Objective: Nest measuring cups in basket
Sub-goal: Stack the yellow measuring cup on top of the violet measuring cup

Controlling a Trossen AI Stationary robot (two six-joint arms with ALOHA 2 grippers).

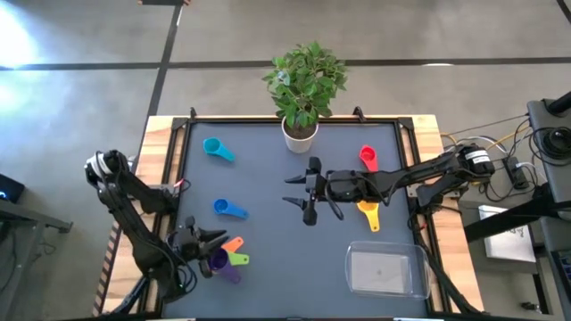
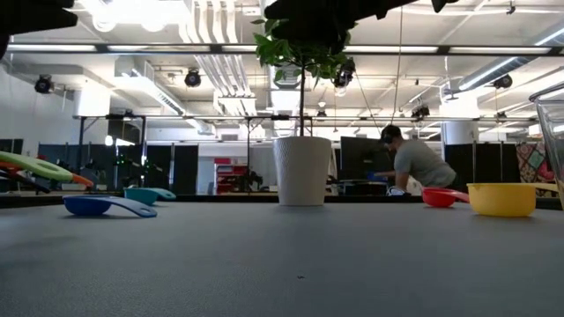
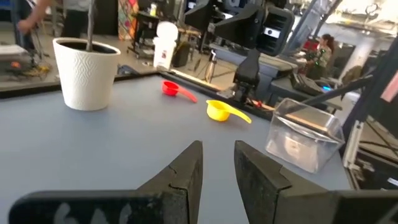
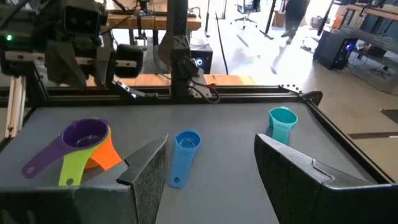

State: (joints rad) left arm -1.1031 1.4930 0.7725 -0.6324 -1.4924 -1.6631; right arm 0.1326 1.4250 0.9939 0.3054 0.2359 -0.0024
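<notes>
Found the left gripper (image 1: 207, 241) raised at the near-left corner of the table (image 1: 268, 169), just beside a cluster of three measuring cups: purple cup (image 1: 219, 261), orange cup (image 1: 233, 243) and green cup (image 1: 239, 259), overlapping with handles fanned out; could not tell how fully nested. Saw its fingers (image 3: 186, 177) parted by only a narrow gap, with nothing between them. Found the right gripper (image 1: 306, 192) out over the middle of the table, jaws spread wide and holding nothing, fingers (image 4: 149, 171) framing bare mat with the blue cup lying farther off. Noted the blue cup (image 1: 229, 209) alone on the mat between the cluster and the teal cup (image 1: 217, 148), the latter near the far-left corner. Noted the red cup (image 1: 368, 158) toward the far right, and the yellow cup (image 1: 368, 214) just nearer, partly under the right arm. Saw the basket (image 1: 353, 267) at the near-right corner, clear and with no cup inside, well apart from the left-hand cluster. Spotted a white plant pot (image 1: 300, 134) at the middle of the far edge. Glimpsed, in the low view, a person (image 2: 416, 164) at a desk in the room beyond.
</notes>
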